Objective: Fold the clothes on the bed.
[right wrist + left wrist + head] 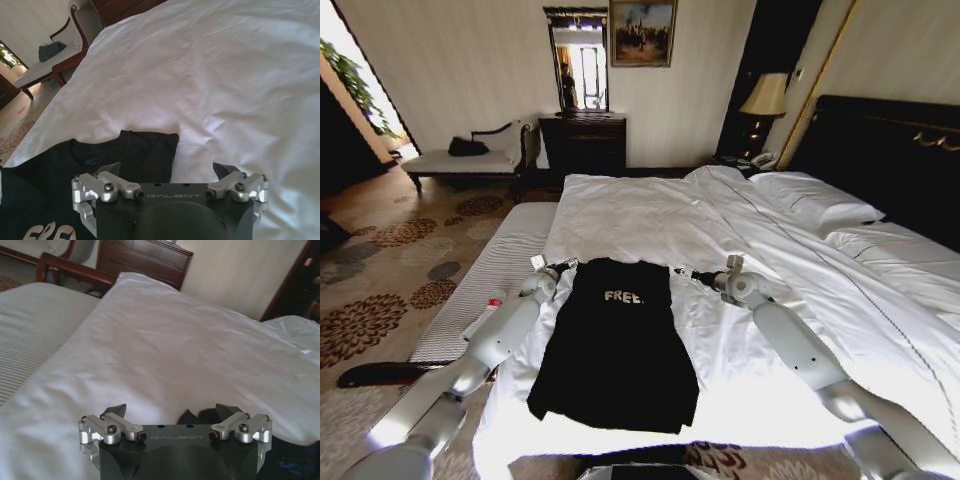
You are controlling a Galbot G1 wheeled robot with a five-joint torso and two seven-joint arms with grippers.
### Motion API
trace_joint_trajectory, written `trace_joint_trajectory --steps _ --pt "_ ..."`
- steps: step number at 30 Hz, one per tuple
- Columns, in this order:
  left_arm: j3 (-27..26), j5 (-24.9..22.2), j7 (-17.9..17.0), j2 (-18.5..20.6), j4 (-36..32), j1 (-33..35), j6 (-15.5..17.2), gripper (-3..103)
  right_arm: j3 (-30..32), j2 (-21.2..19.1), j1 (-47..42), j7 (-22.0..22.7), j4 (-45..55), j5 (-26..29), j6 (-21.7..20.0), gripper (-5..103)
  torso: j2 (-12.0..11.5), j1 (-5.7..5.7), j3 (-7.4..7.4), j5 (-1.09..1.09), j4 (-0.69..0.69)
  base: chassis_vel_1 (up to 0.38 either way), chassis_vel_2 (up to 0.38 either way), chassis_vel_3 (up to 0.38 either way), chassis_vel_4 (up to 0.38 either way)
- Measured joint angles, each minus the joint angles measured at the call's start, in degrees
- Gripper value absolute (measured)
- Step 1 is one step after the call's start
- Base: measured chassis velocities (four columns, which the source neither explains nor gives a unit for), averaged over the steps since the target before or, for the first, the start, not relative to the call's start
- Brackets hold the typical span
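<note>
Shirt [617, 345] lies lengthwise on bed [800, 260], collar far; left claw [563, 266] and right claw [682, 271] flank shoulders, both spread, empty.

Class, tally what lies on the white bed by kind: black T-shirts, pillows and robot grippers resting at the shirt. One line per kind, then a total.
Black T-shirt: 1
Pillows: 2, one nearer the bed's middle, one beside it
Grippers: 2, left gripper and right gripper, at the shirt's shoulders
Total: 5
</note>
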Motion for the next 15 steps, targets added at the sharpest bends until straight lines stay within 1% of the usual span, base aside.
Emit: trace_joint_trajectory --steps 2,4,6,7,11,14,15 --pt "1.0 -0.2 2.2 -0.1 0.7 0.0 0.1 100 0.1 -0.2 0.0 0.1 0.2 0.2 0.0 100 0.0 -0.01 0.00 0.00 0.04 0.000 0.000 0.000 0.000" --pt "1.4 -0.2 2.8 -0.2 1.0 -0.1 0.1 100 0.1 -0.3 0.0 0.2 0.2 0.3 0.0 100 0.0 -0.01 0.00 0.00 0.05 0.000 0.000 0.000 0.000" --pt "2.4 0.1 3.9 -0.8 2.4 -0.8 0.1 100 0.0 -0.3 0.1 0.3 0.2 0.4 0.0 100 0.0 -0.01 0.00 0.01 0.03 0.000 0.000 0.000 0.000" --pt "2.9 0.3 4.5 -1.4 3.7 -1.5 0.1 100 0.0 -0.2 0.2 0.5 0.0 0.5 0.0 100 0.0 -0.01 0.00 0.01 0.00 0.000 0.000 0.000 0.000" --pt "3.9 0.5 5.3 -2.7 6.3 -3.2 0.1 100 -0.5 0.4 0.8 0.6 -1.2 0.6 0.0 100 0.0 -0.01 0.00 0.01 0.00 0.000 0.000 0.000 0.000" --pt "4.6 0.5 5.5 -3.1 7.1 -4.0 0.1 100 -1.0 0.9 1.4 0.5 -2.6 1.1 -0.1 100 0.0 -0.01 0.00 0.01 0.01 0.000 0.000 0.000 0.000" --pt "5.4 0.5 5.5 -3.5 7.6 -4.5 0.1 100 -1.7 1.6 2.3 0.4 -4.3 1.3 -0.4 100 0.0 -0.01 0.00 0.01 0.02 0.000 0.000 0.000 0.000"
